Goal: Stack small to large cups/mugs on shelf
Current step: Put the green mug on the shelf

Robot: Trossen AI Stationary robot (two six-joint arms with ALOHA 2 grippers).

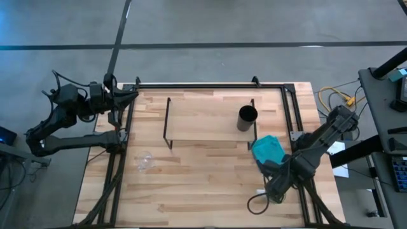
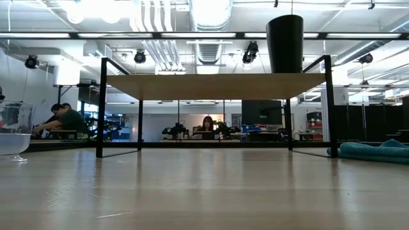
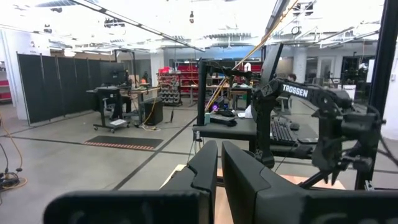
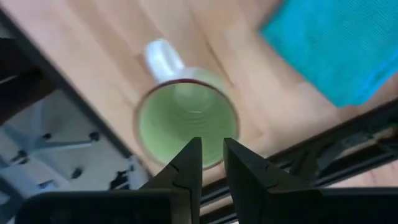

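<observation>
The light-green mug (image 4: 186, 121) stands upright on the tabletop near the right edge, its pale handle (image 4: 163, 59) pointing away from my fingers. My right gripper (image 4: 212, 142) hovers over the mug's opening close to the rim, fingers pointing down with a narrow gap; in the high view the right gripper (image 1: 272, 189) covers the mug. The black cup (image 1: 247, 117) stands on the right end of the shelf (image 1: 210, 121). The clear glass cup (image 1: 146, 162) sits on the table left of the shelf. My left gripper (image 1: 127, 95) waits shut at the far left corner.
A blue cloth (image 1: 267, 149) lies crumpled beside the shelf's right legs, just beyond the mug. Black frame rails (image 1: 299, 127) run along the table's edges. In the low view the black cup (image 2: 284, 43) tops the shelf board (image 2: 217, 86); people sit far behind the table.
</observation>
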